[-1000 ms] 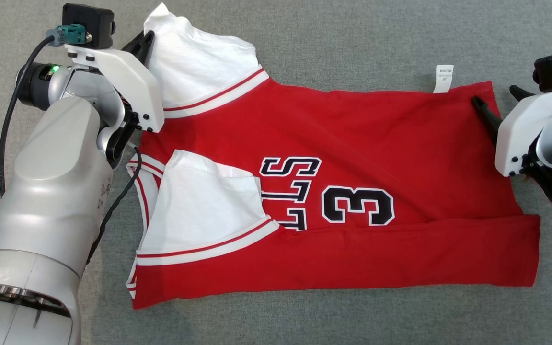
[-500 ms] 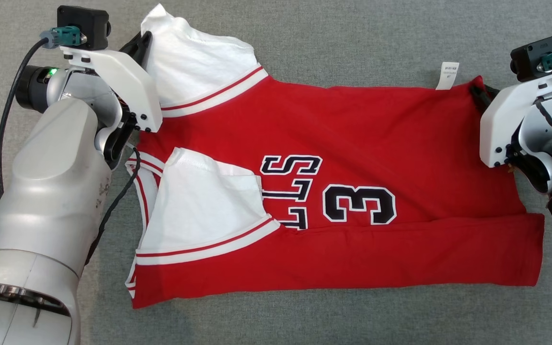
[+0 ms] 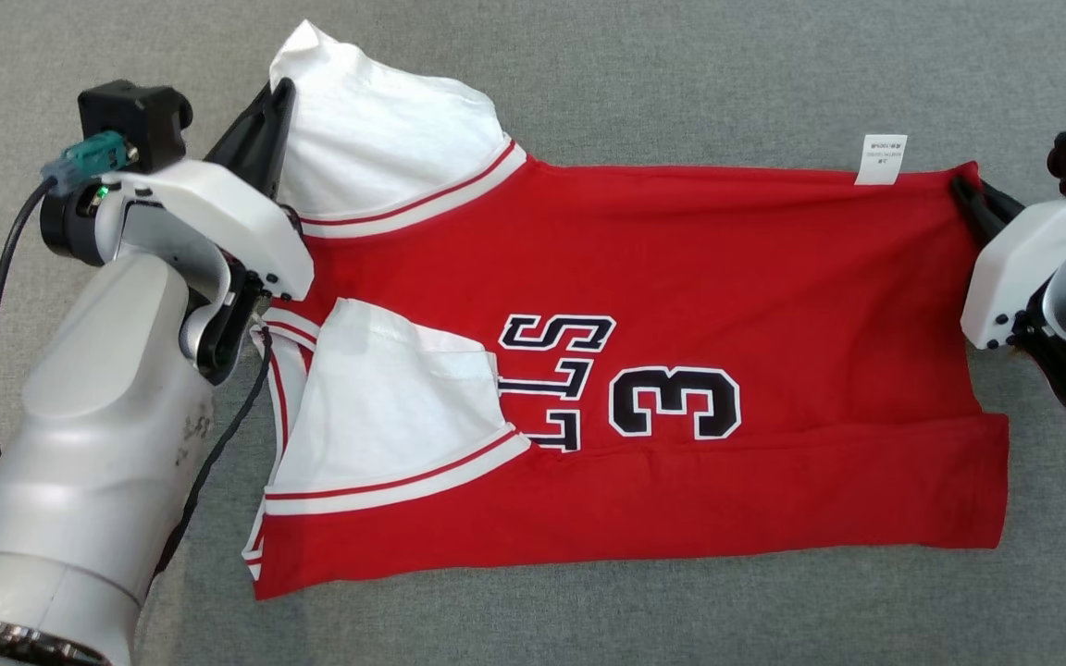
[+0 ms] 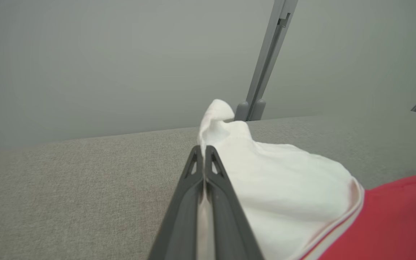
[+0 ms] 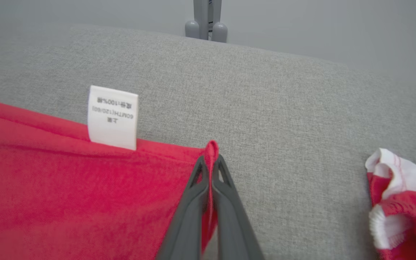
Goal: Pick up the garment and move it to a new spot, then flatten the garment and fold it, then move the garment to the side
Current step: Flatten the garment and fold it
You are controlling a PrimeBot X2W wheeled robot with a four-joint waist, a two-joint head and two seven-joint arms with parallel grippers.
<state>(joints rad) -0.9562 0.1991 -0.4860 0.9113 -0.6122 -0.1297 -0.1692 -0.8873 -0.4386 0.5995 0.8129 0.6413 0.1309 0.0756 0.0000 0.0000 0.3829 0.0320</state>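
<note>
The red shirt (image 3: 681, 277) lies flat across the middle of the head view, on the grey table (image 3: 681, 83). Its bottom strip is already folded up.

What could go wrong: each pincer has only a tiny bit of cloth at the very edge. If the arms lift or pull fast, the cloth could slip out and that side would drop. The left side is held by a loose white sleeve (image 3: 385, 129), not by the red body. So the sleeve may stretch out first and the body may lag behind, and the fold would come out crooked. If one arm moves more than the other, the shirt may twist or bunch up in the middle.

The left pincer (image 4: 205, 148), at the upper left of the head view, is pressed tight together. It clamps the edge of that white sleeve, and a little puff of cloth pokes out past its tips.

The right pincer (image 5: 211, 159), at the upper right of the head view, is tight together too. It pinches the top red corner (image 3: 954, 176) of the shirt, just beside the white tag (image 3: 880, 159).
</note>
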